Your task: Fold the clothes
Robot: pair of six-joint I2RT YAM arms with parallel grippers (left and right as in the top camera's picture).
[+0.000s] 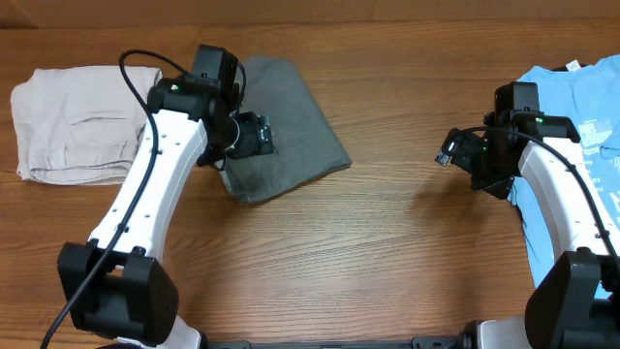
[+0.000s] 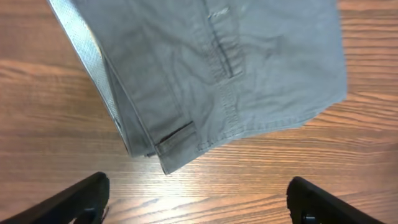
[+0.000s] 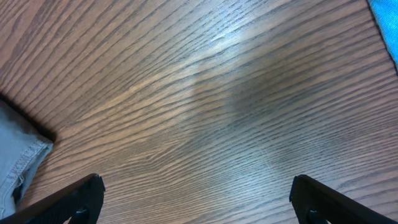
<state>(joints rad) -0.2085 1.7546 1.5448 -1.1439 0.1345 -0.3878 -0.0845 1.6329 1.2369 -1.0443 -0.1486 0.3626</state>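
The clothes are dark-grey shorts (image 1: 291,121), folded and lying flat at the back left of the table. In the left wrist view the shorts (image 2: 249,81) show a slit pocket and a belt loop at the near corner. My left gripper (image 1: 242,141) hangs over their left edge; its jaws (image 2: 199,202) are open and empty over bare wood just off the cloth. My right gripper (image 1: 465,155) is open and empty (image 3: 199,199) above bare wood, well to the right of the shorts. A corner of the shorts (image 3: 18,162) shows at the left of the right wrist view.
A pale beige folded garment (image 1: 77,121) lies at the far left. A light-blue T-shirt with white print (image 1: 581,107) lies at the far right, beside the right arm; its edge (image 3: 387,18) shows in the right wrist view. The table (image 1: 387,242) is brown wood.
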